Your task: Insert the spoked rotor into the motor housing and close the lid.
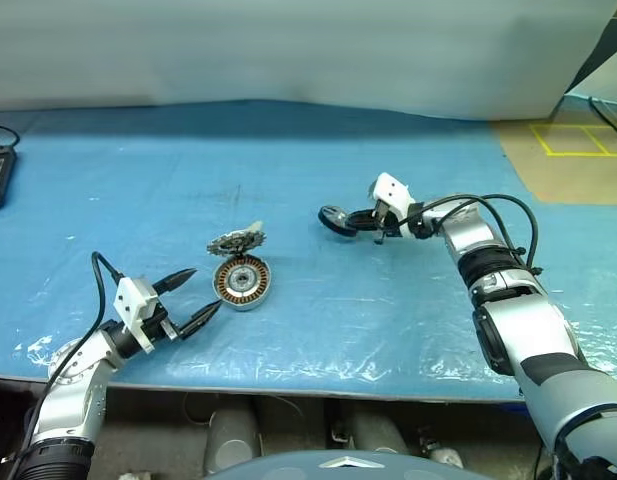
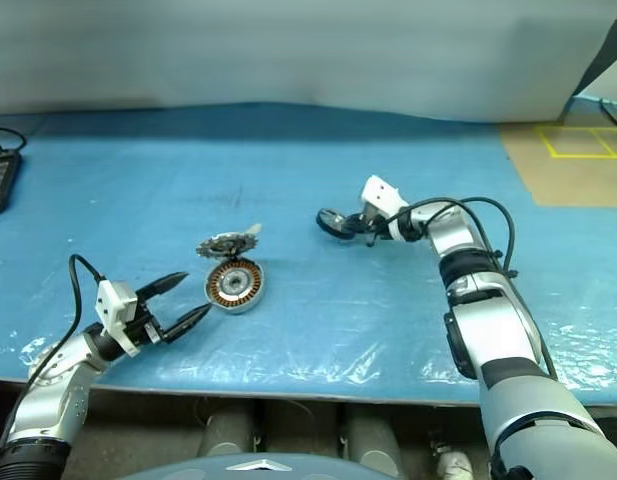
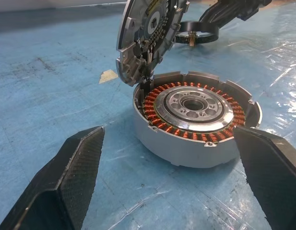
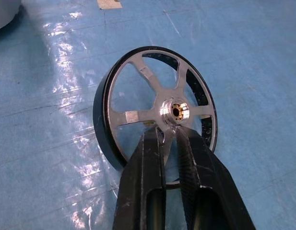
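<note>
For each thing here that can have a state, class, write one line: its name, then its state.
motor housing: uncovered, no rotor in it, copper windings showing.
lid: swung up, standing open on its hinge.
spoked rotor: outside the housing, tilted up on the blue table, gripped at a spoke by the hub.
right gripper: shut on the spoked rotor.
left gripper: open, beside the housing.

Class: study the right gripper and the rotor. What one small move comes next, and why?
Probably lift the rotor off the table. The right gripper is shut on a spoke by the hub, while the housing lies apart with its lid up and windings exposed.
</note>
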